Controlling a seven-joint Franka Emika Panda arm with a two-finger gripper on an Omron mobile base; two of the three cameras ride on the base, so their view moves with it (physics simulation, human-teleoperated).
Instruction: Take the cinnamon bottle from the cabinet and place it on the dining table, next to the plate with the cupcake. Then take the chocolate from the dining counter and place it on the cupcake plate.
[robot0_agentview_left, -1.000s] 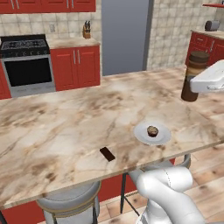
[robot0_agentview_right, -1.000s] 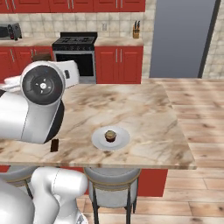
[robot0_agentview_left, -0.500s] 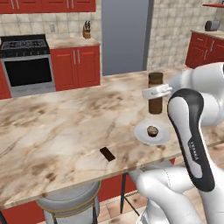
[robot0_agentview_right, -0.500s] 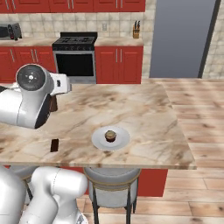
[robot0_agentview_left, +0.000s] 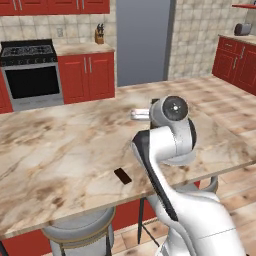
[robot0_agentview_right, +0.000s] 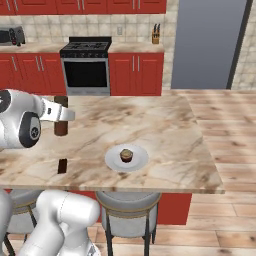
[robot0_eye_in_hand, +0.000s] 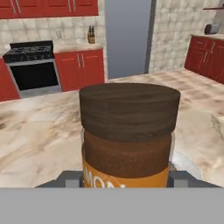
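Fingers (robot0_eye_in_hand: 126, 183) clamped on the tall brown cylindrical cinnamon bottle with darker cap (robot0_agentview_right: 61, 116), held upright, long axis vertical, low over the beige veined marble table (robot0_agentview_right: 165, 130). Small round white plate (robot0_agentview_right: 126, 158) with tiny dark cupcake (robot0_agentview_right: 126, 155) sits right and nearer; flat dark chocolate bar (robot0_agentview_right: 62, 165) near the front edge.

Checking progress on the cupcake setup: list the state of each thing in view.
cinnamon bottle: upright, capped, gripped by the claw over the dining table
plate: on the table, holding the cupcake
chocolate: flat near the table's front edge, untouched
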